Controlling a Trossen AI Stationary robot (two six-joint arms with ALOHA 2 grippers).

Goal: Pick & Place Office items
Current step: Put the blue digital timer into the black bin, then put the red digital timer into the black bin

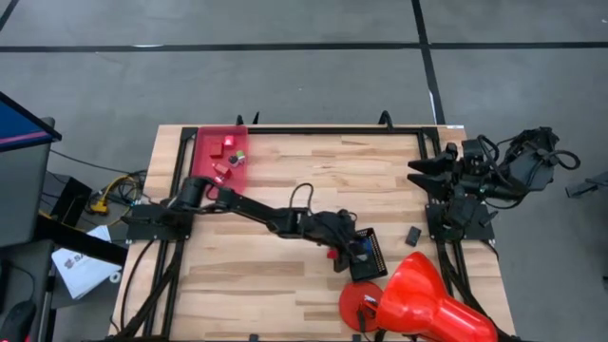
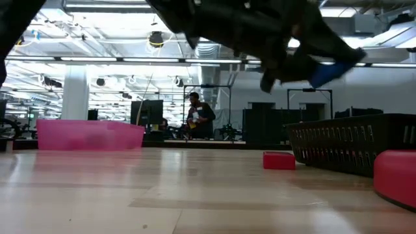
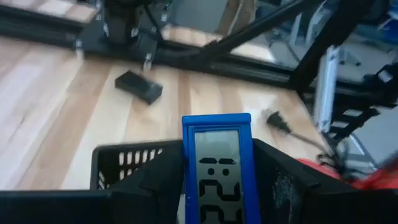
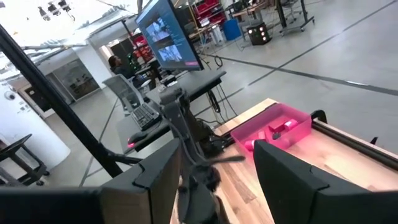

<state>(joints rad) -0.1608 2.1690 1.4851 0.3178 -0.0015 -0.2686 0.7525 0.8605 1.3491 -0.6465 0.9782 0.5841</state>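
The left gripper (image 3: 216, 186) hangs over the black basket (image 1: 367, 253) near the bench's right front corner, its fingers clamped on a blue timer (image 3: 217, 167) held upright, long axis along the fingers. The drop seems straight down, though the basket's inside is hidden. The right gripper (image 4: 214, 180), empty and parted, waits at the right edge.

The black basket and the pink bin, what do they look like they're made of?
The black basket looks like matte hard plastic or coated metal mesh: its walls are a grid of slots, and which of the two is unclear. The pink bin looks like translucent glossy plastic: the small items inside show dimly through its wall in the low view. The tabletop is pale wood planking with visible grain.
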